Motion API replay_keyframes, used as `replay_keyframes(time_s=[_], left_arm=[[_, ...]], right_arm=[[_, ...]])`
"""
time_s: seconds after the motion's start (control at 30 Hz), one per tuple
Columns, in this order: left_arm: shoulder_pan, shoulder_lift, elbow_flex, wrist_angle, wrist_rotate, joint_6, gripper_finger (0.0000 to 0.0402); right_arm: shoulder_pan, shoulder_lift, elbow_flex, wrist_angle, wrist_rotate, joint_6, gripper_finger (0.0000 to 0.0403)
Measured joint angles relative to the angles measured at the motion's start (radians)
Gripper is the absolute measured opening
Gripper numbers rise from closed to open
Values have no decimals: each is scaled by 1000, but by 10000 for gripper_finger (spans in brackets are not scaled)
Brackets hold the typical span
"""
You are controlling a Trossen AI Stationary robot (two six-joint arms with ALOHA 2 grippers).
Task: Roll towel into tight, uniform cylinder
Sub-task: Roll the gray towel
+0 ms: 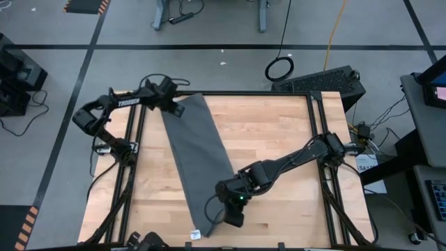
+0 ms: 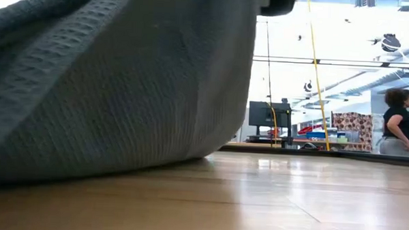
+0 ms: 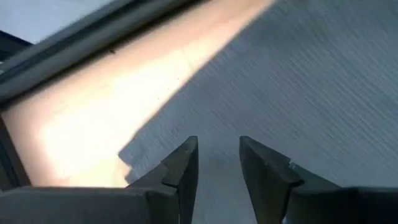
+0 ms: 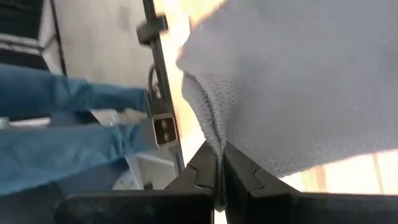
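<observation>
The dark grey towel [image 1: 198, 160] lies as a long strip from the table's far left to its near edge, with a small white tag [image 1: 196, 233] at the near end. My left gripper [image 1: 175, 106] is over the towel's far end, its fingers [image 3: 217, 142] apart above the cloth [image 3: 298, 81]. My right gripper [image 1: 228, 209] is shut on the towel's right side near the near end. In the low view the towel [image 2: 124, 78] comes down from above, and its lower bulge rests on the wood. My left gripper's fingers stand apart over the towel's far end; whether they touch the cloth I cannot tell. My right gripper pinches a raised ridge of the towel's edge [image 4: 214, 140] between its two fingers, slanting down from the table's right. The cloth [image 4: 298, 81] rises off the table there and is slack.
Bare wooden tabletop [image 1: 279, 132] lies to the right of the towel. A black frame rail [image 1: 244, 93] runs along the table's far edge. A person's legs in blue trousers [image 4: 68, 99] stand beyond the near edge, and another person [image 2: 397, 122] stands far off in the room.
</observation>
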Motion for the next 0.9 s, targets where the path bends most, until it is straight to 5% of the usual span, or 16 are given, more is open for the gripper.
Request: replay_keyframes(time_s=[0.27,0.4,0.53,0.73,0.9], left_arm=[[-72,-110,88,-311,327,-42,123],[-240,-264,27,-328,372,-86,123],[-486,-451,-58,-286,371,-284,123],[-978,-686,-191,-52,135,-665,123],[-1328,-694,-263,197,-150,-844,123]], right_arm=[[-33,0,0,39,0,18,0],[-34,0,0,39,0,6,0],[-34,0,0,39,0,-5,0],[-36,0,0,39,26,-8,0],[-48,0,0,39,26,-9,0]])
